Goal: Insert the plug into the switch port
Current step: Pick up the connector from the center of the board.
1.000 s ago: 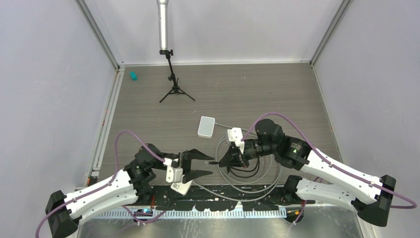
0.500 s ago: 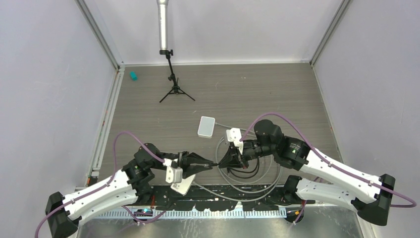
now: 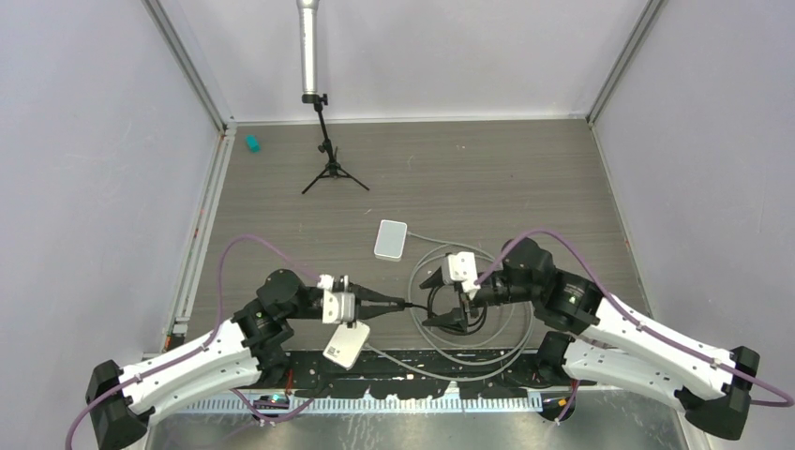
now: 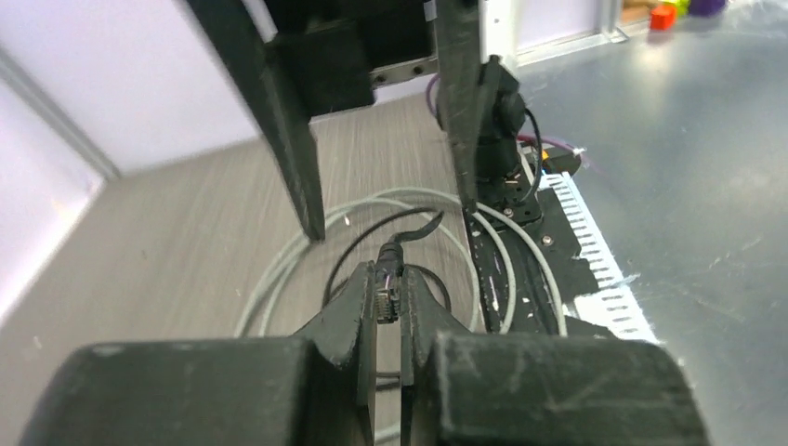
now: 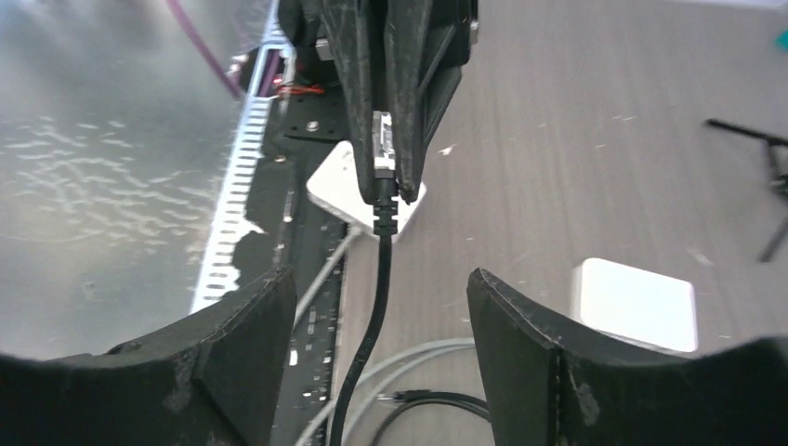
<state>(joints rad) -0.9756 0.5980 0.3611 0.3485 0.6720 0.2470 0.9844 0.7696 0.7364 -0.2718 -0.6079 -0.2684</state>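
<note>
while the left gripper (image 3: 397,303) is pinched shut on the plug (image 5: 382,149), the right gripper (image 3: 438,302) stands wide open and holds nothing. the plug sits between the left fingertips (image 4: 361,302), its clear end tucked in the pads and its black boot and black cable (image 5: 365,344) trailing out toward the right arm. in the left wrist view the closed fingers leave only a thin slit, filled by the plug. the two grippers face each other tip to tip above the near part of the table (image 3: 487,178), and in the right wrist view the plug hangs just beyond the gap between the right fingers (image 5: 530,353), touching neither. the switch (image 3: 391,240), a white box, lies flat on the table, beyond the grippers and a little to the left of the gap between them, apart from the plug. a grey cable (image 4: 372,197) leaves the switch's right side and loops in a coil on the table under the right gripper; the black cable curls inside that coil. a small tripod (image 3: 330,169) stands far back on the table, well apart from all this.
</note>
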